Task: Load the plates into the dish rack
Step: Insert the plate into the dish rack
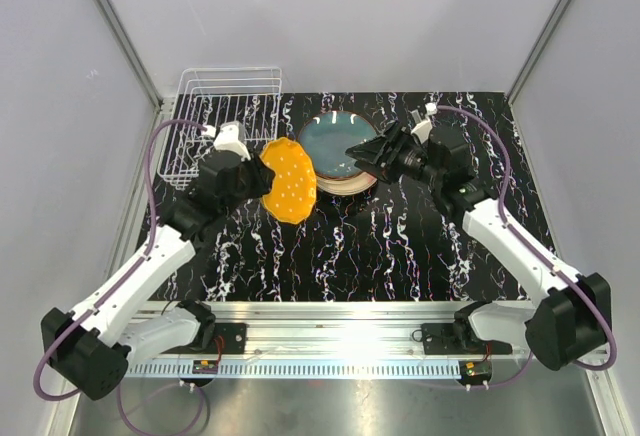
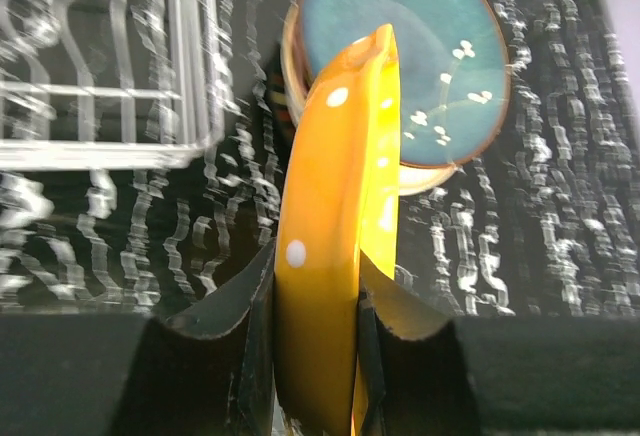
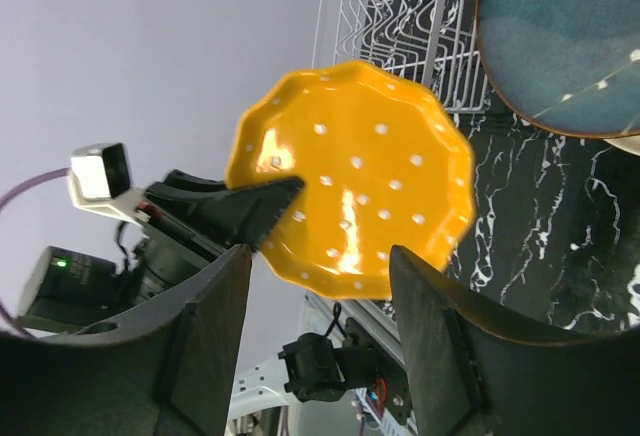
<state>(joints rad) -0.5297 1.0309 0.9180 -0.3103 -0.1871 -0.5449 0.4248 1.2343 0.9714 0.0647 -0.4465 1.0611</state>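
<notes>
I'm clamping the orange dotted plate (image 1: 290, 182) in the left gripper (image 1: 262, 180), with the right gripper (image 1: 357, 152) gaping. The dish rack (image 1: 215, 106) is holding nothing and the teal plate (image 1: 335, 141) is waiting.

The left gripper (image 1: 267, 178) holds a scalloped orange dotted plate (image 1: 292, 186) (tilted up) near the white wire dish rack (image 1: 226, 106). The right gripper (image 1: 360, 153) hovers over a round teal plate (image 1: 328, 136).

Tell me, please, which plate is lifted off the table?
The orange plate with white dots, gripped on edge in the left claw. The teal plate lies flat on a cream plate on the table.
</notes>
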